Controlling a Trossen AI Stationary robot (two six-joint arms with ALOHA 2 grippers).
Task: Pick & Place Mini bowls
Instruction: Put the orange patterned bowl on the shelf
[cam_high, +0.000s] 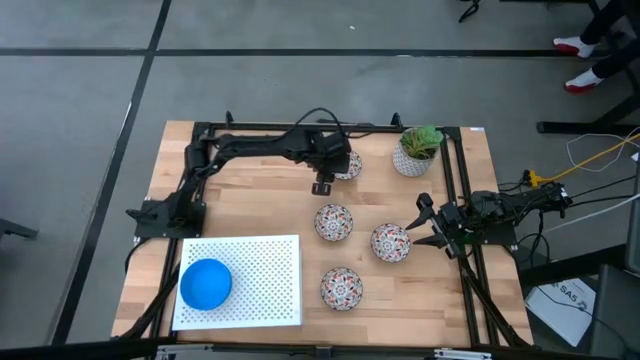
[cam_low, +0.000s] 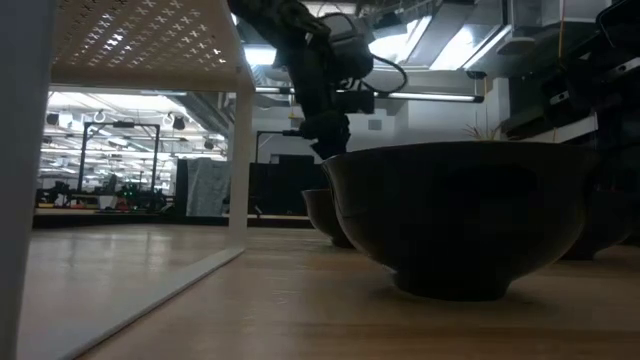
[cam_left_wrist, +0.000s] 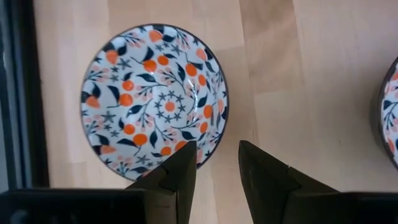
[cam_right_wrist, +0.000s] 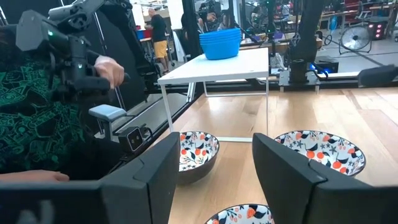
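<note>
Blue bowls (cam_right_wrist: 220, 42) stacked, right-wrist and high views only

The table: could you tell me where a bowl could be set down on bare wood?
Bare wood lies between the left arm and the white perforated shelf, left of the floral bowls. It is crowded around those bowls and near the plant pot.

At lower left of the high view, a bright blue stack of bowls (cam_high: 206, 283) sits on a white perforated shelf (cam_high: 265, 285). Four white floral bowls (cam_high: 333, 222) with orange-red and dark blue patterning lie on the pale wooden table (cam_high: 250, 205). A white pot with a green plant (cam_high: 414, 152) stands upper right.
</note>
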